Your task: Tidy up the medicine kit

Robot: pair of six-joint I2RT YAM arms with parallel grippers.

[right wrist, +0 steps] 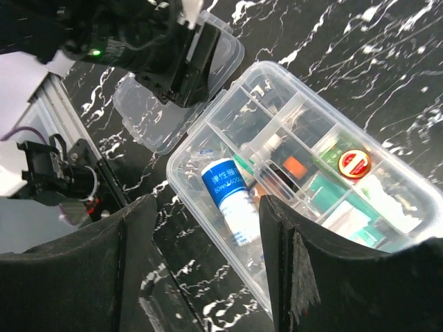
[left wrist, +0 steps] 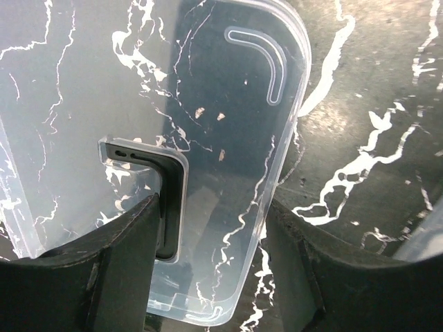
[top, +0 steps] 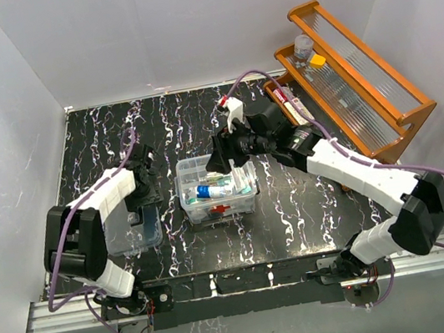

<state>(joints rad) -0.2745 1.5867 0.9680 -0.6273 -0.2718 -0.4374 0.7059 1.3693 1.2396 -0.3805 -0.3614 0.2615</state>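
- 3 plain white walls (top: 183, 29) close in the scene at the back, left and right.
- The table (top: 298, 222) has a glossy black top veined with white, like marble.
- An orange-brown wooden rack (top: 408, 127) with 2 tiers and ribbed clear panels stands at the far right, near the right wall.
- A silver metal frame (top: 243, 298) runs along the table's near edge.
- The light is bright and even.

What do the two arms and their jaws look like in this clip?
Both the left arm and right arm have white shells over black joints, with a purple cable looping along each. The jaws are broad, matte black, and wedge-shaped.
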